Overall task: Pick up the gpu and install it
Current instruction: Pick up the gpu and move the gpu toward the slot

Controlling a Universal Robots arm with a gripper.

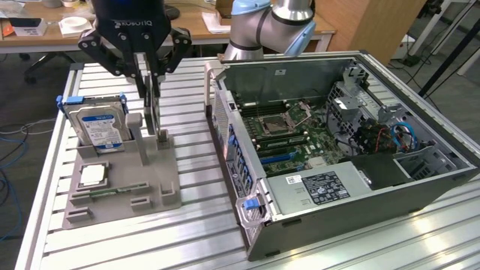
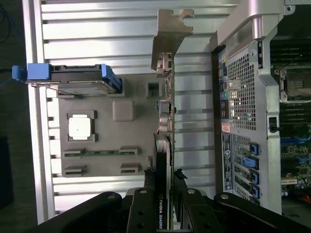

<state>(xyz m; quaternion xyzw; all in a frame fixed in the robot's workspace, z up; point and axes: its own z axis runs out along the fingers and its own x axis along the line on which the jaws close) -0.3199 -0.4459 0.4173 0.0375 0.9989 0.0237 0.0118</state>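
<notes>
**Slotted desk, graphics card in the fingers**

Slotted aluminium forms the desk [image 1: 202, 230]. An open computer case [image 1: 360, 208] lies on the exterior view's right and a grey fixture tray [image 1: 120, 180] on its left. The tray carries a blue-labelled hard drive [image 1: 98, 126] at its far end, with a processor [image 1: 91, 175] and a memory stick [image 1: 112, 193] nearer.

The gpu [image 2: 165, 111] hangs on edge above the tray's case-side edge, its silver bracket [image 2: 170, 34] at the far end. The gripper [image 2: 164, 171] reaches down over it, fingers [image 2: 181, 194] drawn narrow against both flat faces.

The card looks light, stiff and thin, but probably fragile. Its faces near the top edge seem the safest hold, clear of the connector edge.
</notes>
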